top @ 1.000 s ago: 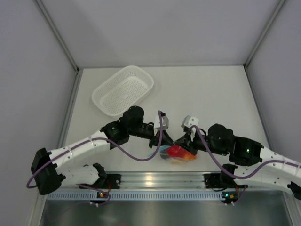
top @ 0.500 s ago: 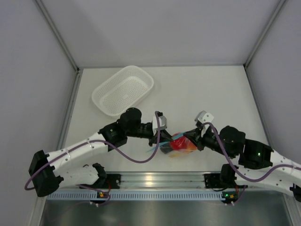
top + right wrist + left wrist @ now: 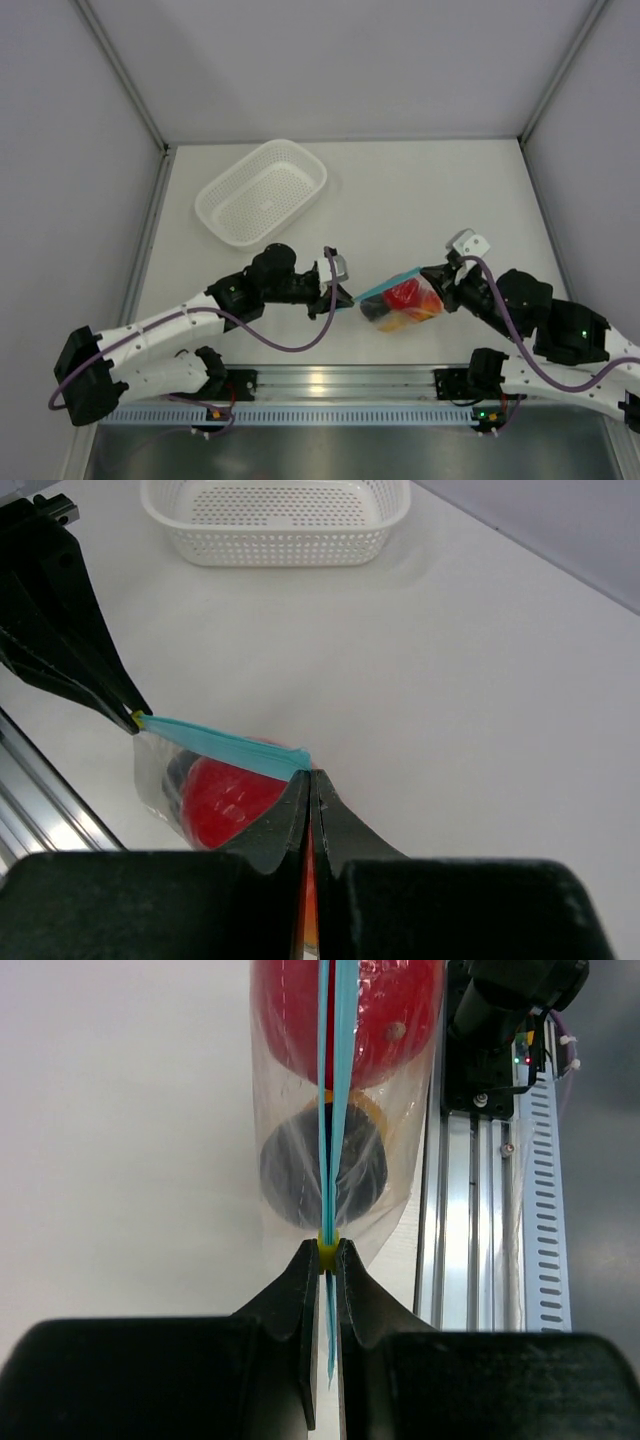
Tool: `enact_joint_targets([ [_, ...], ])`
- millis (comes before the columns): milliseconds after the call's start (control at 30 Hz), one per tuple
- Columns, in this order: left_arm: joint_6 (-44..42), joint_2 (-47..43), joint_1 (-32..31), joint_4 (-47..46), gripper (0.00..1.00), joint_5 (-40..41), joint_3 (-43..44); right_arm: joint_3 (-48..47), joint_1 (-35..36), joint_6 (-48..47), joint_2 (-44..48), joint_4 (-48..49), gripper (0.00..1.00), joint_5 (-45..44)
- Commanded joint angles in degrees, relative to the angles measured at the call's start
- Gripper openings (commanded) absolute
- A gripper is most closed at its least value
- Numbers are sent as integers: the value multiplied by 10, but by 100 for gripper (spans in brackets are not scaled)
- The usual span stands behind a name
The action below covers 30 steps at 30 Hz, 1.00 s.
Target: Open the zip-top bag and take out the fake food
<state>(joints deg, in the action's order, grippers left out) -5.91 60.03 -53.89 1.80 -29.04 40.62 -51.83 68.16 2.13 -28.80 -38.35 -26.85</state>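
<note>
Left end effector (image 3: 328,1250): clenched on the left end of the zip strip (image 3: 330,1080), its tips pinching a small yellow tab there.
Right end effector (image 3: 308,778): clenched on the right end of the same strip, fingers pressed together with the blue edge between them.
Zip-top bag (image 3: 405,305): stretched between the two end effectors near the near edge of the table (image 3: 420,200), a little right of centre. The strip is pulled taut and runs up toward the far right. The clear pouch hangs on the near side of the strip. Whether it touches the table cannot be told.
Zip strip state: from the left wrist the two blue lips lie close together, closed at the tab.
Fake food: inside the bag. A red ball (image 3: 370,1010) sits toward the right end, a dark piece (image 3: 300,1175) nearer the left end, and an orange-yellow piece (image 3: 402,321) shows at the near side.
Basket (image 3: 262,190): white, perforated, at the far left, well apart from the bag.
</note>
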Motion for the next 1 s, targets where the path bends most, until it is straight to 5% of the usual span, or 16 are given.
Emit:
enact_joint_targets([
  [0,22,-20,3,30,0,26,-24,-33,4,-12,17,0,0,-54],
  [400,76,-19,3,33,0,48,-38,-11,4,1,16,17,2,0],
  [433,70,-18,3,34,0,49,-35,-1,4,9,7,20,24,12],
  [500,68,-12,3,35,0,53,-24,3,3,30,-10,22,39,5],
  [733,80,-3,3,37,0,52,16,11,3,280,-106,4,51,-158],
  [967,96,14,-3,36,0,59,31,20,4,394,-154,20,55,-174],
])
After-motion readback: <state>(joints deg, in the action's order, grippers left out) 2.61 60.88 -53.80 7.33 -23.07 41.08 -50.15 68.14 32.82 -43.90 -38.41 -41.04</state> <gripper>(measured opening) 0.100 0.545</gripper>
